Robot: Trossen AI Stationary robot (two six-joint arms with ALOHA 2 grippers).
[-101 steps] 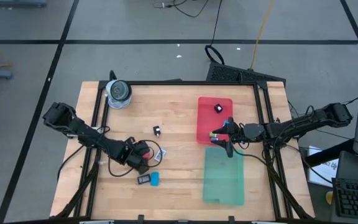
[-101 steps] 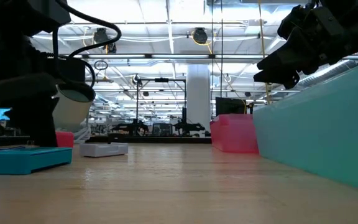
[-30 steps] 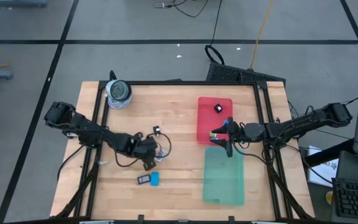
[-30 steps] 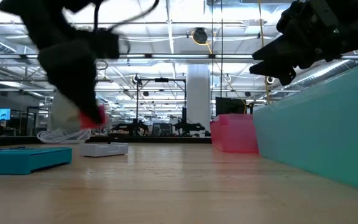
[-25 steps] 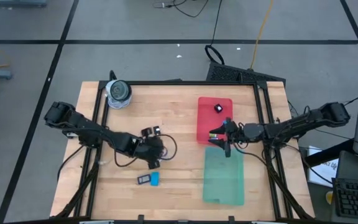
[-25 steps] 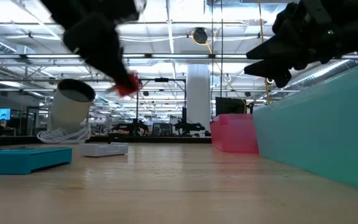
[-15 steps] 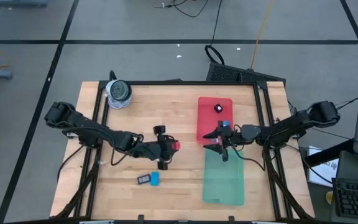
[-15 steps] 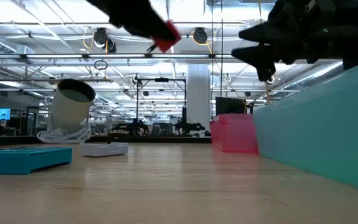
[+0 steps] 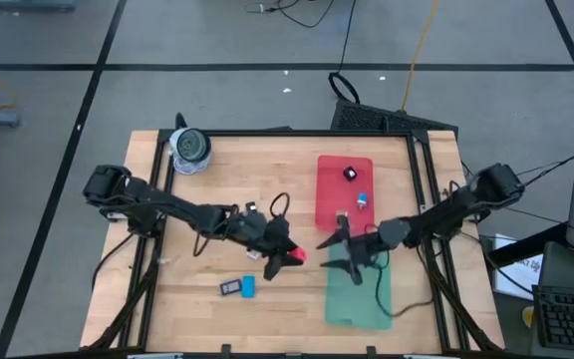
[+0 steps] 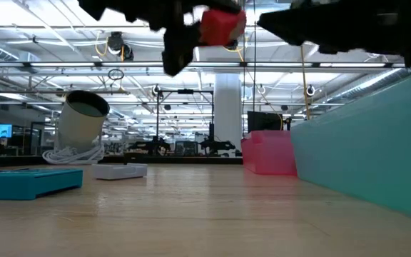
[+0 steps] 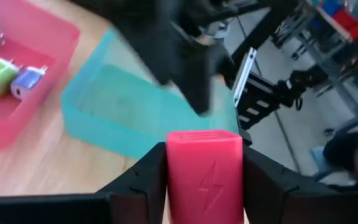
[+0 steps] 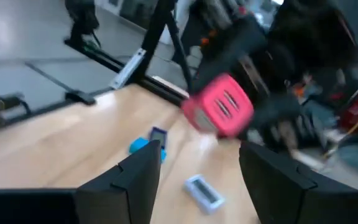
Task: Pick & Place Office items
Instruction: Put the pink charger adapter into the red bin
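My left gripper (image 9: 292, 257) is shut on a red block with a lightning mark (image 11: 204, 165) and holds it in the air over the middle of the table, near the green tray's (image 9: 359, 294) left rim. My right gripper (image 9: 324, 254) is open. It faces the block (image 12: 219, 106) from the table's right, a short way off. A blue bar (image 9: 248, 287) and a dark block (image 9: 230, 288) lie flat on the wood. The red tray (image 9: 329, 204) holds a black-and-white bit (image 9: 349, 174) and a small blue bit (image 9: 363, 200). My left gripper pinches the red block between its two fingers (image 11: 143, 180), one on each side face (image 11: 174, 174). The fingers come roughly level from the table's left. The block is lifted clear of the table (image 10: 222, 27), and its marked face stays uncovered.
A grey roll (image 9: 189, 148) with a white cord stands at the far left corner. A white tag-like bit (image 10: 120, 170) lies on the wood by my left arm. The two trays sit end to end on the right half of the table. Bare wood lies along the near edge.
My left gripper has swung from the left part of the table toward the right and risen, carrying the red block up clear of the wood. My right gripper has left the red tray's near end and moved toward the table's left, toward the block. A small blue bit now shows in the red tray.
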